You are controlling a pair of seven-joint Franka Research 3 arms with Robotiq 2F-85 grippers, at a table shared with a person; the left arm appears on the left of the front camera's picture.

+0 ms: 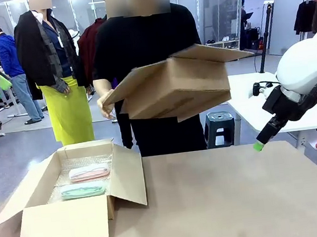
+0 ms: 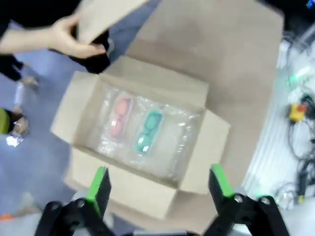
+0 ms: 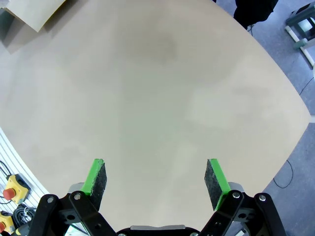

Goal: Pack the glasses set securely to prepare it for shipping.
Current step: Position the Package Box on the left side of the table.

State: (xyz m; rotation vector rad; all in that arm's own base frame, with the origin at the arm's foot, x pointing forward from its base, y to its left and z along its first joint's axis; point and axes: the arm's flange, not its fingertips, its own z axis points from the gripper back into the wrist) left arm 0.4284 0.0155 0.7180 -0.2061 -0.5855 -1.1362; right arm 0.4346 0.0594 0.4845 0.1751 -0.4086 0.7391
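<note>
**Already boxed: two glasses cases in the open carton**

Front view: at lower left, an open cardboard box (image 1: 71,203) holds the pink case (image 1: 89,172) and, just below it, the mint case (image 1: 83,190), both lying on bubble wrap (image 1: 83,163). At centre, a person's hand (image 1: 106,105) grips a second box (image 1: 172,85) in the air.

Left wrist view: the left gripper (image 2: 160,183) is spread wide along the bottom edge, above the cases.

Right wrist view: the right gripper (image 3: 156,178) is spread wide over the bare table (image 3: 157,88).
</note>
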